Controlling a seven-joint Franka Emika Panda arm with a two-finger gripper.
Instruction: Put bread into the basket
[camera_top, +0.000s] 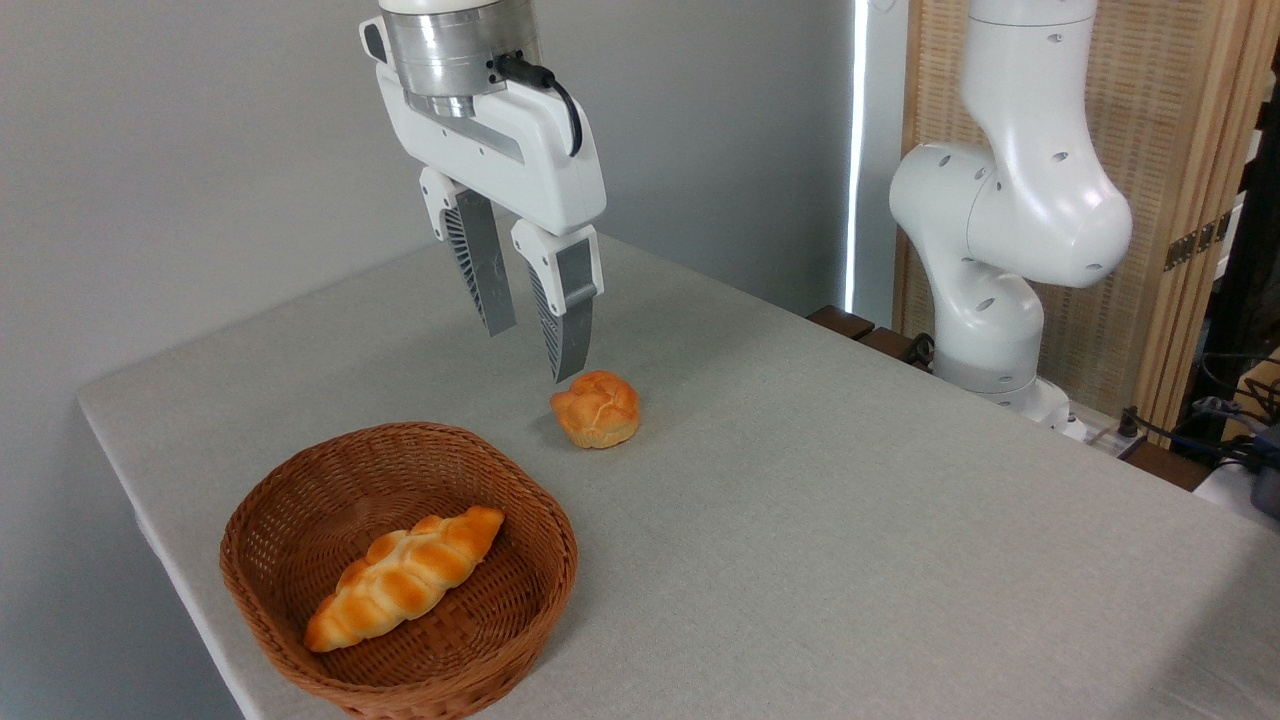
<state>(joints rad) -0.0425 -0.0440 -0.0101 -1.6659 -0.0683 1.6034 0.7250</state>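
The bread (596, 408), a small round golden-orange bun with a cracked top, rests on the grey tablecloth near the middle of the table. My gripper (533, 355) hangs open high above the table and to the left of the bun, its nearer fingertip (566, 368) still well above the bun, nothing between the fingers. The basket (300, 490), brown woven wicker, stands at the front left of the table, below and left of the bun.
A long braided golden loaf (404, 577) lies inside the basket. The arm's white base and elbow (1000, 250) rise at the table's back right. The table's left edge (110, 440) runs close beside the basket.
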